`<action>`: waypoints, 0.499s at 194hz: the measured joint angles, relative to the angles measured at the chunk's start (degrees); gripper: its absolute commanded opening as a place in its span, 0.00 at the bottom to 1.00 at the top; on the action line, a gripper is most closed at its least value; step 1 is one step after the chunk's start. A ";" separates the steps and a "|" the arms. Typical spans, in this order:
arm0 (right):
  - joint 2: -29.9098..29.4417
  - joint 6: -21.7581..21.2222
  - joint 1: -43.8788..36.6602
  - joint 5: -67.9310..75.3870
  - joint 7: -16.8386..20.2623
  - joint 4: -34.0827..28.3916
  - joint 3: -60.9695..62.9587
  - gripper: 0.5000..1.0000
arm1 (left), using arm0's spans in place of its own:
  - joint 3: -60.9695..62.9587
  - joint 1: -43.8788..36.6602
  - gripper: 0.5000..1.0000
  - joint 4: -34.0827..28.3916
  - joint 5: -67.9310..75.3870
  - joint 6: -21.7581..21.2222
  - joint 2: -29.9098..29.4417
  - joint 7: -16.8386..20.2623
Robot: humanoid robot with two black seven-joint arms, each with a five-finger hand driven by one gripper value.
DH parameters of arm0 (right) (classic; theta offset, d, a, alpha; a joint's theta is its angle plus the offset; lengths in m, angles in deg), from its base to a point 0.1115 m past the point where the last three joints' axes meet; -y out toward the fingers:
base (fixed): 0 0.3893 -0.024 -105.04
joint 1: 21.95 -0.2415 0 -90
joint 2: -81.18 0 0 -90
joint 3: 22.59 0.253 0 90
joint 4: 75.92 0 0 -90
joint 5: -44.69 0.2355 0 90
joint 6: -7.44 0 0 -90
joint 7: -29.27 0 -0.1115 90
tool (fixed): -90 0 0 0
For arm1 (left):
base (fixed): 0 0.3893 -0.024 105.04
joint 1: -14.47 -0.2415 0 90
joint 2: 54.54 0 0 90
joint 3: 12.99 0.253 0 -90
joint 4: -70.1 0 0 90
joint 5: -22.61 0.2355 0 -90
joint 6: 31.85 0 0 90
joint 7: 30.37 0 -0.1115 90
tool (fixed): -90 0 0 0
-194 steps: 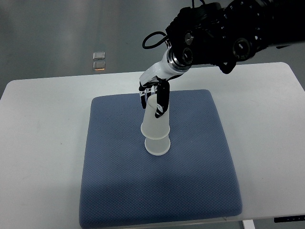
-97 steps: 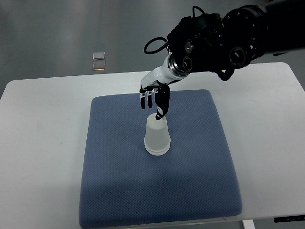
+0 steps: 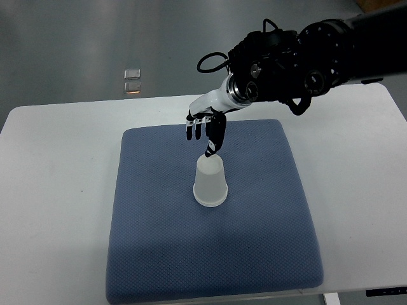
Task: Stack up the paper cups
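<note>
A stack of white paper cups [image 3: 210, 183] stands upside down in the middle of the blue mat [image 3: 152, 241]. My right hand [image 3: 205, 132] hangs just above and behind the stack's top, fingers spread and pointing down, holding nothing. Its lowest fingertip is close to the top of the cups; I cannot tell whether it touches. The black right arm [image 3: 299, 57] comes in from the upper right. The left arm is out of view.
The mat lies on a white table [image 3: 57, 190]. Two small clear squares [image 3: 132, 80] lie on the grey floor beyond the table's far edge.
The upper cup has dropped fully onto the lower one, forming one stack. My right hand has let go of it and moved slightly down.
</note>
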 measured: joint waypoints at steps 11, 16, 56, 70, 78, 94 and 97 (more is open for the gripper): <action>2.07 0.55 0.70 2.36 -0.19 1.18 0.65 0.56 | 0.00 0.01 1.00 0.00 0.00 0.00 0.00 0.00; 3.08 0.89 1.12 3.49 -0.24 1.77 1.13 0.56 | 0.00 0.00 1.00 0.00 0.00 0.00 0.00 0.00; 10.98 7.65 9.48 9.45 -0.56 7.67 11.13 0.59 | 0.08 0.01 1.00 0.06 0.01 0.00 0.00 0.00; 13.44 10.16 14.40 9.87 -1.20 9.60 17.31 0.60 | 0.10 0.03 1.00 0.09 0.02 0.00 0.00 0.00; 14.41 11.24 17.14 10.03 -2.01 10.46 20.98 0.60 | 0.10 0.05 1.00 0.12 0.02 0.00 0.00 0.00; 15.94 13.06 22.70 11.20 -4.19 12.20 27.91 0.61 | 0.10 0.07 1.00 0.15 0.02 0.00 0.00 0.00; 16.12 13.32 23.69 11.62 -4.51 12.53 29.04 0.62 | 0.10 0.07 1.00 0.15 0.02 0.00 0.00 0.00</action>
